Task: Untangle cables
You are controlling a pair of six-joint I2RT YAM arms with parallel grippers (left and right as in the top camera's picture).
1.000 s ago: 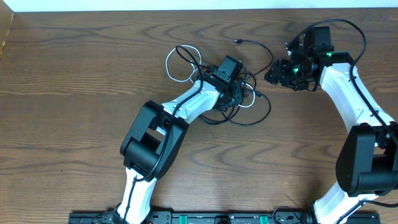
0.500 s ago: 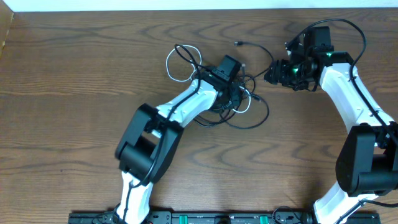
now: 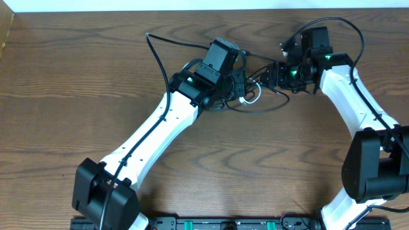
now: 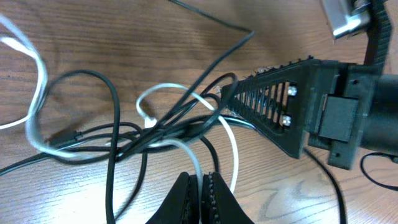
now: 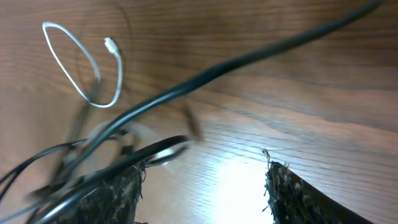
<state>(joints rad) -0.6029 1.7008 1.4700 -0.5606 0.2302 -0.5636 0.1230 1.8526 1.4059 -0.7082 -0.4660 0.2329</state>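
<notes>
Your left claw, clamped on the short white cord, has hauled the tangled thin black cords up against your spread right claw, so separating them can likely begin.

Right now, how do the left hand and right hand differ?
The left hand is pinched shut on the white cable; the right hand is spread wide open, gripping nothing. The left hand sits over the tangle's middle; the right hand reaches in from its edge. Both are raised at the same knot of black cables.
</notes>
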